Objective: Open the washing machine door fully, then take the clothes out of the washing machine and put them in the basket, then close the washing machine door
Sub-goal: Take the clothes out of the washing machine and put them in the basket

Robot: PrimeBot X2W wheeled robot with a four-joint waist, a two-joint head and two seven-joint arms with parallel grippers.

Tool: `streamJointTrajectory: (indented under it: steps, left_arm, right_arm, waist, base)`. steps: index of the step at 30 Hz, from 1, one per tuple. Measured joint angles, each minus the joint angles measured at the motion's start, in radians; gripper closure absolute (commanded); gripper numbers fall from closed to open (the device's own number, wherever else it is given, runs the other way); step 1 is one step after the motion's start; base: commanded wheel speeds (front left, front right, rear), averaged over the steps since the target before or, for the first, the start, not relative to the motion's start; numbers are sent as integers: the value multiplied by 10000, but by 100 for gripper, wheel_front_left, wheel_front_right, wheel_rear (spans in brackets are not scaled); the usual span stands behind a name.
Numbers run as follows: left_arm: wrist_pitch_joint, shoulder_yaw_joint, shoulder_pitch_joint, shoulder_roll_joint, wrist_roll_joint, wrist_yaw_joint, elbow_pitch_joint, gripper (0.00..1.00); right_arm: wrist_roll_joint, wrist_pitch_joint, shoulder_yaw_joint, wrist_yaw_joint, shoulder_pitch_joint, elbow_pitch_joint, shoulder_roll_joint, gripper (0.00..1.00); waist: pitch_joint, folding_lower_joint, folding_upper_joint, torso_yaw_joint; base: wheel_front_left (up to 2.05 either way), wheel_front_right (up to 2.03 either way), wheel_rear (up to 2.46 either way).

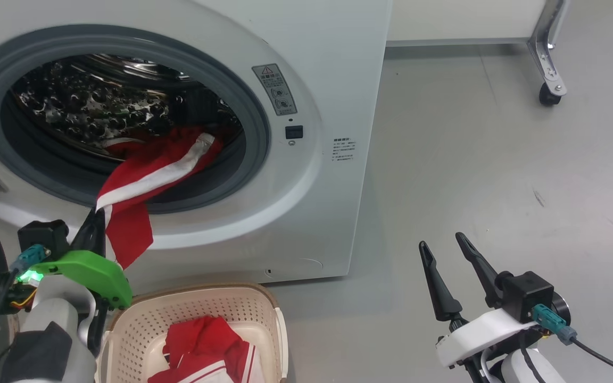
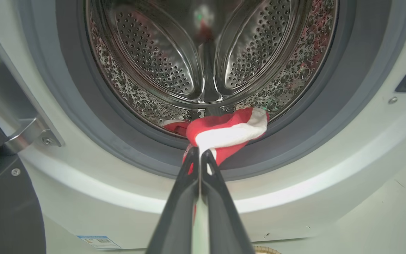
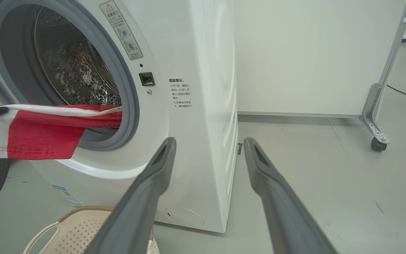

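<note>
my left jaws clenched on red garment [image 1: 128,223], rest trailing from drum [image 1: 72,101]; could snag on rubber ring [image 1: 256,127], slip, miss basket [image 1: 205,307]. right jaws released.

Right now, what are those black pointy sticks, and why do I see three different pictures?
They belong to a robot with two arms. The sticks are its jaws, which pinch like tongs. One picture comes from a camera on its head; the other two come from cameras on its left and right wrists, looking along the jaws. On the grey floor stand a big white washing machine with a shiny steel drum and a cream plastic basket with little holes. The left jaws are shut on a red cloth with a white stripe, which hangs out of the drum. More red-and-white clothes lie in the basket. The right jaws stand open, holding nothing.
</note>
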Motion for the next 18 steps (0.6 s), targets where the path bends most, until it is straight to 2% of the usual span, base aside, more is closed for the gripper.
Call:
streamJointTrajectory:
  steps: [12,18]
  left_arm:
    - [-92,217,715,56,2,6,-1515,100]
    - [-92,391,754,29,180,8,-3806,100]
  right_arm:
    - [0,0,8,2,458,10,6,0]
    - [0,0,63,10,478,-6,10,0]
  waist:
    - [-718,0,0,437]
    - [-851,0,0,566]
  base:
    - [0,0,0]
    - [0,0,0]
